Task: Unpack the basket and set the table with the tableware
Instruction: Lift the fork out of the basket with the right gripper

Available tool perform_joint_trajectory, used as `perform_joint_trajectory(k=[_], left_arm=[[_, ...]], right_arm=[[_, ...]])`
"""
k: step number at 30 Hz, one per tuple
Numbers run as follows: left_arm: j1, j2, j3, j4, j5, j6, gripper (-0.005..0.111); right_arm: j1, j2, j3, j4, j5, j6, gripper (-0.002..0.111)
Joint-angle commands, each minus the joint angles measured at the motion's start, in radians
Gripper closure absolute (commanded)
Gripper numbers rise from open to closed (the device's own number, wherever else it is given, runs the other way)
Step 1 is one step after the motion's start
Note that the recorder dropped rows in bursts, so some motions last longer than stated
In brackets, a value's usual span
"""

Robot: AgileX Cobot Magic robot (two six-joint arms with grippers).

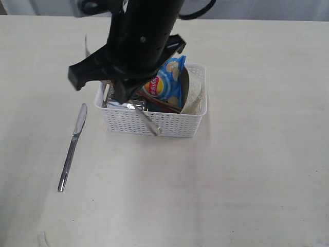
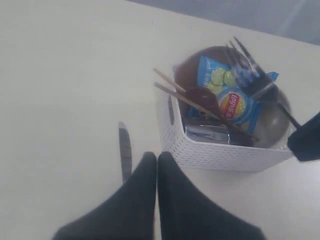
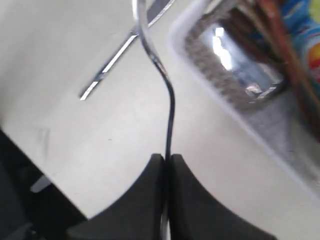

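The right fingers [image 3: 145, 200] pinch the steel fork [image 3: 170, 110] by its handle, in the air close to the white basket [image 1: 180, 126], while the left fingers [image 2: 140, 200], closed on nothing, hover high up, away from the knife [image 1: 72, 149] lying on the surface [image 1: 231, 180] beside the basket.

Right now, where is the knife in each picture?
Exterior view: the knife lies on the table, left of the white basket.
Left wrist view: the knife pokes out behind the left gripper, beside the basket.
Right wrist view: blurred, near the held fork, outside the basket.
Shared landmark: the white basket.
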Motion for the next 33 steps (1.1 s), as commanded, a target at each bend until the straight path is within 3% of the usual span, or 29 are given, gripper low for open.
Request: perform_joint_trajectory(k=[1, 7, 15, 20, 27, 33], left_arm=[[-0.007, -0.006, 0.005, -0.001, -0.008, 0.003, 0.107], [-0.007, -0.006, 0.005, -0.001, -0.005, 0.003, 0.107], [-0.007, -0.006, 0.005, -0.004, -0.001, 0.003, 0.107], [-0.007, -0.006, 0.005, -0.004, 0.003, 0.003, 0.107], [-0.007, -0.006, 0.005, -0.004, 0.003, 0.003, 0.107], [-0.007, -0.006, 0.005, -0.004, 0.001, 0.003, 0.107]], right_arm=[[0.068, -0.022, 0.103, 0.136, -0.129, 0.028, 0.108], [0.147, -0.021, 0.257, 0.179, -0.346, 0.127, 0.108], [0.158, 0.018, 0.369, 0.209, -0.573, 0.23, 0.108], [0.158, 0.094, 0.365, 0.209, -0.565, 0.212, 0.108], [0.16, 0.099, 0.379, 0.192, -0.408, 0.15, 0.108], [0.156, 0.024, 0.391, 0.009, -0.242, 0.26, 0.109]])
